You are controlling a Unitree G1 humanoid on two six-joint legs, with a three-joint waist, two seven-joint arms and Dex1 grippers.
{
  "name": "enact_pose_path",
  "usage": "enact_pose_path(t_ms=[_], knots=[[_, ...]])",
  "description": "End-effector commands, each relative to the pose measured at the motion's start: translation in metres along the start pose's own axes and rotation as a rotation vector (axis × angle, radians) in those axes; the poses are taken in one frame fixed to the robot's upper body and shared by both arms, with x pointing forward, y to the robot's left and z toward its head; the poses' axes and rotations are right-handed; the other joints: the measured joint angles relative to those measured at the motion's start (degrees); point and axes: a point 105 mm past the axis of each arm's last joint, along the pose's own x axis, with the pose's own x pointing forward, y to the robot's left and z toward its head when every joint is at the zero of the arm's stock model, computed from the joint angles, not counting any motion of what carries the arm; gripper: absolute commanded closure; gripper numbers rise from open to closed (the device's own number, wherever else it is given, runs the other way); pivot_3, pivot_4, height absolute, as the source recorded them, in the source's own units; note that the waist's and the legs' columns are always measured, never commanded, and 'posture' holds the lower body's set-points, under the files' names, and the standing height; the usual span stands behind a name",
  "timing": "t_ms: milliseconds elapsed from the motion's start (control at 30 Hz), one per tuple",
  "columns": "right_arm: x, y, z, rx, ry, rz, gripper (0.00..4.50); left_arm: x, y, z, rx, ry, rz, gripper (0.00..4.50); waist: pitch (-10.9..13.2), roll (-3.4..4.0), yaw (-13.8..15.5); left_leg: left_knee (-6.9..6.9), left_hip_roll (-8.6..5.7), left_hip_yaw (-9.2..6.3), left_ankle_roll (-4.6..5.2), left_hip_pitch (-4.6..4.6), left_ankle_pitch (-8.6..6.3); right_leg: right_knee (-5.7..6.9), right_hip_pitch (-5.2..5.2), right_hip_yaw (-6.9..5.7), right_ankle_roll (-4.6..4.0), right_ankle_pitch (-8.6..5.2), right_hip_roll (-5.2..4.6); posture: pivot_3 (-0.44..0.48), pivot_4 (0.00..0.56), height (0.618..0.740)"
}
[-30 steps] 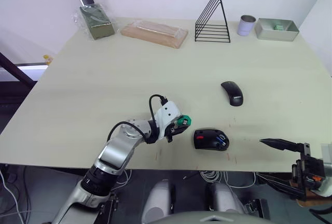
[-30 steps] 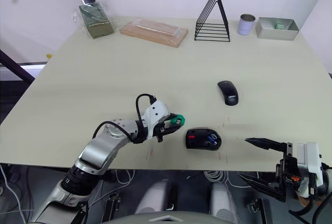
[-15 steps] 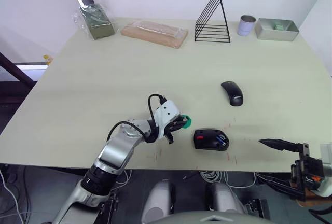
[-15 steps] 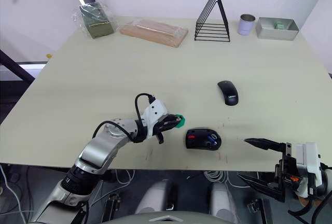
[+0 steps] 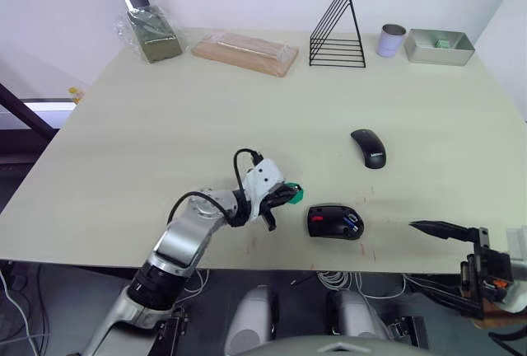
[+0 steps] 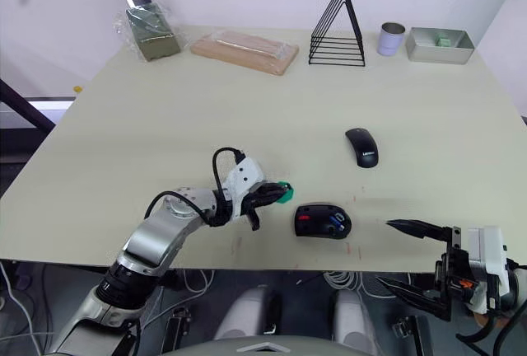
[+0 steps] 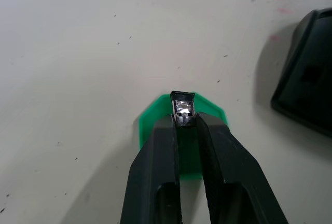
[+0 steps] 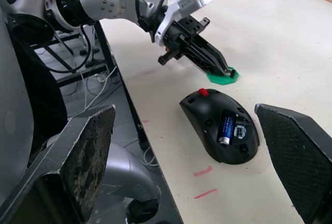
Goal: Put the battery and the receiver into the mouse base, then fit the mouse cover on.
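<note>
- The left gripper point(image 7: 184, 125) is pinched tight on the receiver point(image 7: 182, 108), a tiny dark nub with a shiny face showing between the fingertips, right over the green disc point(image 7: 155, 130) on the table point(image 5: 165, 117).
- The mouse base point(image 5: 334, 222) lies just at 3 o'clock of that gripper, near the table's front edge, open side up, with a red button at its near-left end.
- The battery point(image 8: 225, 127), blue with a silvery end, already lies in the base's compartment; it carries pale print too small to read.
- The mouse cover point(image 5: 369, 147) sits at about 1 o'clock from the base, well apart from it, with a small pale logo near its near end that cannot be read.
- The right gripper point(image 5: 445, 227) hangs off the front edge at 3 o'clock of the base, its fingers spread wide and holding nothing.
- Along the far edge stand a wire rack point(image 5: 338, 30), a tin cup point(image 5: 392, 40), a metal tray point(image 5: 440, 46), a wooden board point(image 5: 244, 53) and a wrapped green packet point(image 5: 151, 33).
</note>
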Motion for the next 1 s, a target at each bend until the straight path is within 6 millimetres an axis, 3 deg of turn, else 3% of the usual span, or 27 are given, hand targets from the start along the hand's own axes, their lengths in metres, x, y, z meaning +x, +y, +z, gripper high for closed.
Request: enact_pose_path(t_ms=[33, 167, 467, 567, 733, 1000], knots=[[0.007, 0.002, 0.014, -0.011, -0.056, -0.005, 0.0, -0.013, 0.001, 0.018, 0.031, -0.073, -0.054, 4.19, 0.0, 0.0, 0.0, 0.0, 0.0, 0.0, 0.0, 0.0, 0.0, 0.0, 0.0, 0.0, 0.0, 0.0, 0.0, 0.0, 0.15, 0.74], [0.021, -0.005, 0.021, 0.078, -0.056, -0.057, 0.0, -0.03, 0.001, 0.027, 0.064, -0.093, -0.137, 4.19, 0.0, -0.03, -0.1, 0.0, 0.01, 0.0, 0.0, 0.0, 0.0, 0.01, 0.0, 0.0, 0.0, 0.0, -0.01, 0.0, 0.15, 0.74], [0.057, -0.018, 0.056, 0.077, -0.002, -0.134, 0.0, -0.059, 0.001, 0.057, 0.148, -0.135, -0.262, 4.19, 0.1, -0.05, 0.0, 0.0, 0.0, 0.01, 0.0, -0.04, 0.0, -0.01, -0.02, -0.03, -0.01, 0.0, -0.04, 0.0, 0.15, 0.74], [0.062, -0.028, 0.062, 0.047, 0.099, -0.192, 0.0, -0.064, 0.002, 0.067, 0.178, -0.144, -0.284, 4.19, 0.2, -0.12, -0.2, 0.04, 0.01, 0.04, 0.0, -0.05, 0.0, 0.02, -0.03, 0.0, 0.0, 0.01, -0.03, 0.0, 0.15, 0.74], [0.074, -0.051, 0.079, 0.397, 0.214, -0.167, 0.0, -0.072, 0.002, 0.086, 0.284, -0.142, -0.354, 4.19, 0.6, -0.26, -0.3, 0.05, 0.0, 0.13, 0.02, -0.05, 0.02, 0.03, -0.05, 0.04, -0.04, 0.03, -0.08, 0.0, 0.15, 0.74], [0.098, -0.071, 0.087, 0.604, 0.258, -0.104, 0.0, -0.067, 0.0, 0.104, 0.385, -0.17, -0.41, 4.19, 0.7, -0.42, -0.3, -0.02, 0.0, 0.07, 0.06, -0.27, -0.01, -0.23, -0.09, -0.05, -0.03, 0.02, -0.04, 0.0, 0.15, 0.74]])
